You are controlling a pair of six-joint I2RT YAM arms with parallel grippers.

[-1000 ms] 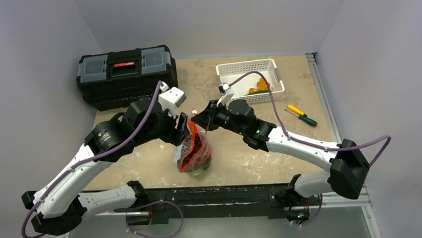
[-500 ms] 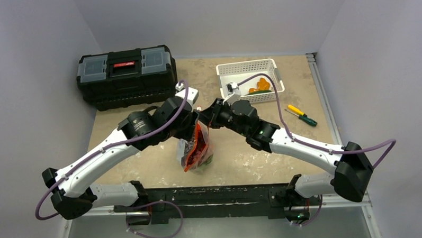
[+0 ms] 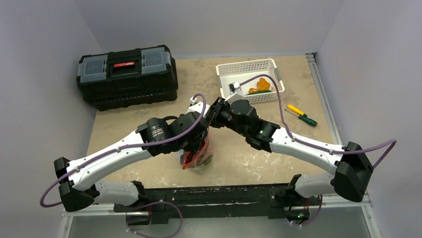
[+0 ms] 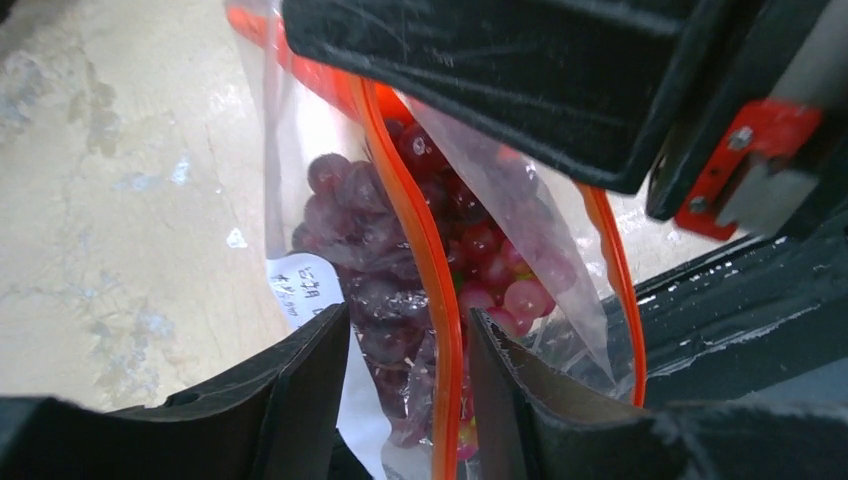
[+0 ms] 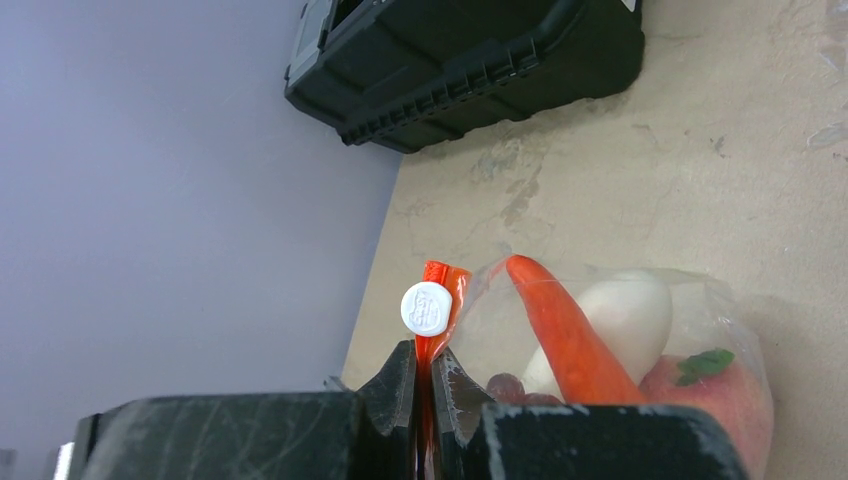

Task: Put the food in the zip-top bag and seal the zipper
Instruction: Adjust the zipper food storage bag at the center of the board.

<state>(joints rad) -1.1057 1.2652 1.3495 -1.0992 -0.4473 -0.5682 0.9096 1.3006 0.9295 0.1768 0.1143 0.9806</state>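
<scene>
Sealing the zipper (image 4: 440,300) looks like the step in hand, since food is already inside the zip-top bag (image 3: 198,157). The bag stands near the middle of the table (image 3: 124,116), a bit toward 6 o'clock. Through the clear plastic I can see grapes (image 4: 400,270), a carrot (image 5: 560,330) and a white bulb (image 5: 625,315). The right gripper (image 5: 424,365) is squeezed tight on the end of the orange-red strip. The white slider (image 5: 427,308) sits just past its tips at 12 o'clock. The left gripper (image 4: 405,380) has its fingers apart, with one side of the bag's mouth between them, not pinched. The mouth gapes, its two orange lines well apart. Next, I think the left claw must pinch the bag firmly so the slider can be pulled along. Something orange (image 3: 260,85) lies in the white basket (image 3: 246,65) at 1 o'clock; I cannot tell what it is.
</scene>
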